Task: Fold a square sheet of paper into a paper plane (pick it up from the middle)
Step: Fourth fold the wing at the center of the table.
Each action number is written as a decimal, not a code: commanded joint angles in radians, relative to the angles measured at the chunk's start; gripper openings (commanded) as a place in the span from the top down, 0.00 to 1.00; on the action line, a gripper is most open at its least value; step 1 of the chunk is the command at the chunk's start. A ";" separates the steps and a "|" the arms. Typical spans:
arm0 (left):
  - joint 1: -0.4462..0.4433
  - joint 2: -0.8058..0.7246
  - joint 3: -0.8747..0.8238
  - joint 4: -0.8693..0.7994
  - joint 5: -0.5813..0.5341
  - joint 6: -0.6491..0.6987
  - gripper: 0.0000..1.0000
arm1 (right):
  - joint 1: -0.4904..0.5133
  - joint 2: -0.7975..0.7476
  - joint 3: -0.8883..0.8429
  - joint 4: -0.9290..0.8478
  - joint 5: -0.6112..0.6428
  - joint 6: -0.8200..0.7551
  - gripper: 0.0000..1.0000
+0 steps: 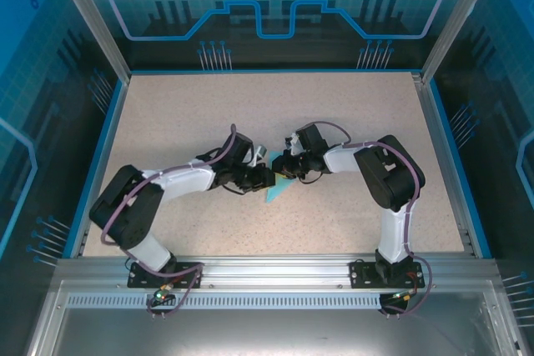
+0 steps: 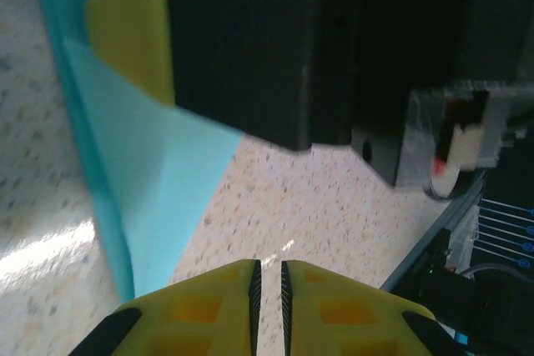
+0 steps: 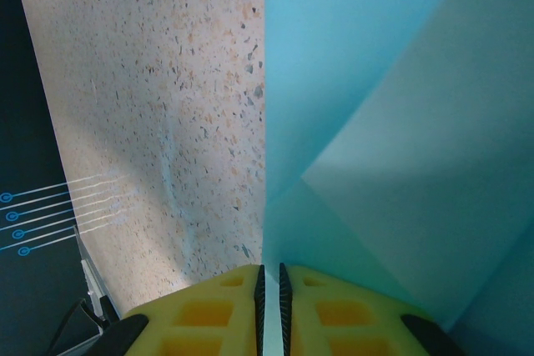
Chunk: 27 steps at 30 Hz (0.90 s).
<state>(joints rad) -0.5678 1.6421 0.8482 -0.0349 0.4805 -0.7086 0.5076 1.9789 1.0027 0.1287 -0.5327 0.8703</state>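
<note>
The right gripper (image 3: pixel 270 273) has its yellow fingers pressed together on the left edge of the sheet of paper (image 3: pixel 375 122), which runs straight down into the slit between them; the light-cyan sheet is folded, with slanting creases, and spreads away to one side of the fingers above the speckled table (image 3: pixel 167 81). The left gripper (image 2: pixel 269 271) has its fingers drawn almost together, a thin slit between them with nothing in it; the paper lies just beside it, under the black body of the right gripper. Seen from above, both arms bend inward at the elbows and reach low, their wrists meeting nose to nose over the middle of the table.
</note>
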 commanded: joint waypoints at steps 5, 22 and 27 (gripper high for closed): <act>0.002 0.099 -0.001 0.079 0.056 -0.043 0.83 | 0.006 0.070 -0.026 -0.081 0.046 -0.023 0.84; 0.002 0.169 -0.100 0.169 0.093 -0.063 0.83 | 0.006 0.071 -0.031 -0.083 0.049 -0.025 0.84; 0.002 0.166 -0.130 0.169 0.099 -0.065 0.83 | 0.006 0.071 -0.031 -0.085 0.051 -0.026 0.84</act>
<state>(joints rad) -0.5640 1.7878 0.7540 0.1596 0.5404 -0.7612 0.5076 1.9797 1.0027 0.1287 -0.5331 0.8700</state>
